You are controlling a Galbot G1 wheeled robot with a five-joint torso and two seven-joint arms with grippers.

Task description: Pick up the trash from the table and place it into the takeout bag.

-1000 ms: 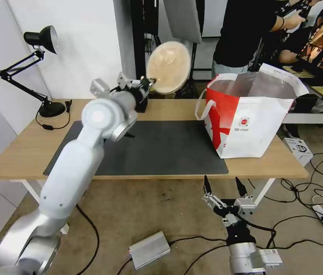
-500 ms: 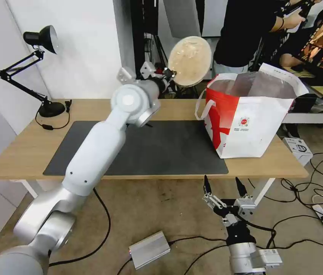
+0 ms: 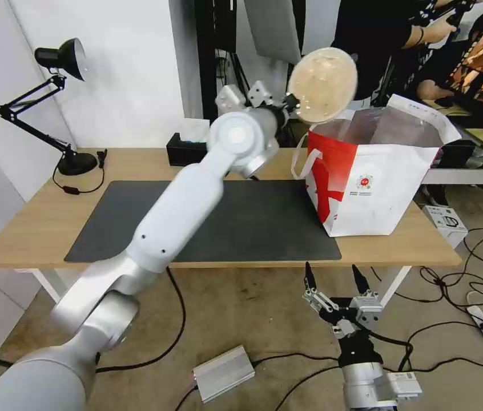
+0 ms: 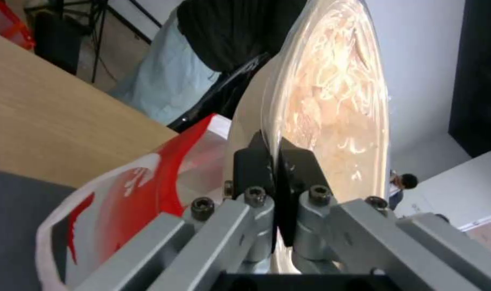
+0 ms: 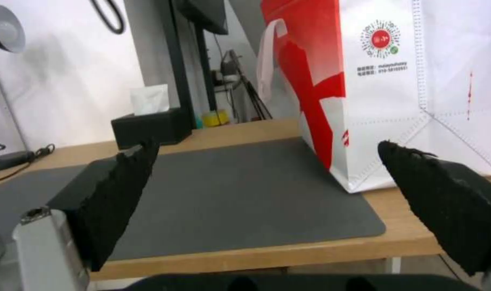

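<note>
The beige bowl (image 3: 322,77) has been carried rightward, above the takeout bag (image 3: 375,182). The left tool (image 4: 276,159) is clamped on its thin rim; it is judged light and easily crushed.

The worktop (image 3: 36,228) is seen from above and in front by the head view, looking down across its whole length. The takeout bag (image 4: 122,194) is seen at very close range by the left wrist view. The right wrist view is set in front of the table, just above the worktop's level, facing the same takeout bag.
</note>
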